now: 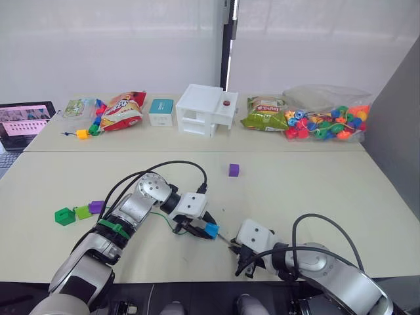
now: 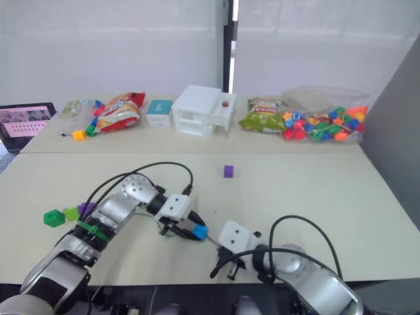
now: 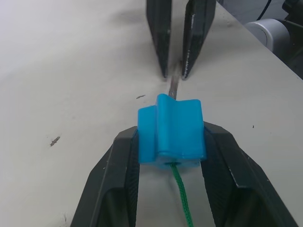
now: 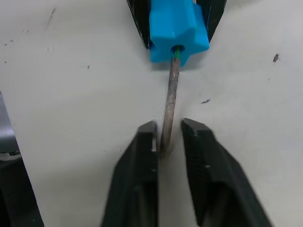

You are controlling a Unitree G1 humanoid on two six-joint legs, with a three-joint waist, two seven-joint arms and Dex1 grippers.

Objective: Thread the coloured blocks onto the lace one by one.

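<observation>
My left gripper [image 1: 209, 231] is shut on a blue block [image 3: 173, 132] low over the table near its front edge. The green lace [image 3: 180, 194] runs into the block, and its stiff pale tip [image 4: 169, 104] sticks out the other side. That tip lies between the fingers of my right gripper [image 4: 166, 125], which stand narrowly open with the tip against one finger [image 4: 144, 156]. A purple block [image 1: 233, 170] sits alone mid-table. At the left lie a dark green block [image 1: 64, 216], a light green one [image 1: 82, 212] and another purple one [image 1: 96, 207].
Along the back stand a bag of mixed beads [image 1: 325, 123], a white box [image 1: 205, 109], two snack bags [image 1: 123, 109] [image 1: 266, 113], a teal box [image 1: 161, 111] and a small yellow cube [image 1: 82, 134]. A laptop [image 1: 23, 121] is at far left.
</observation>
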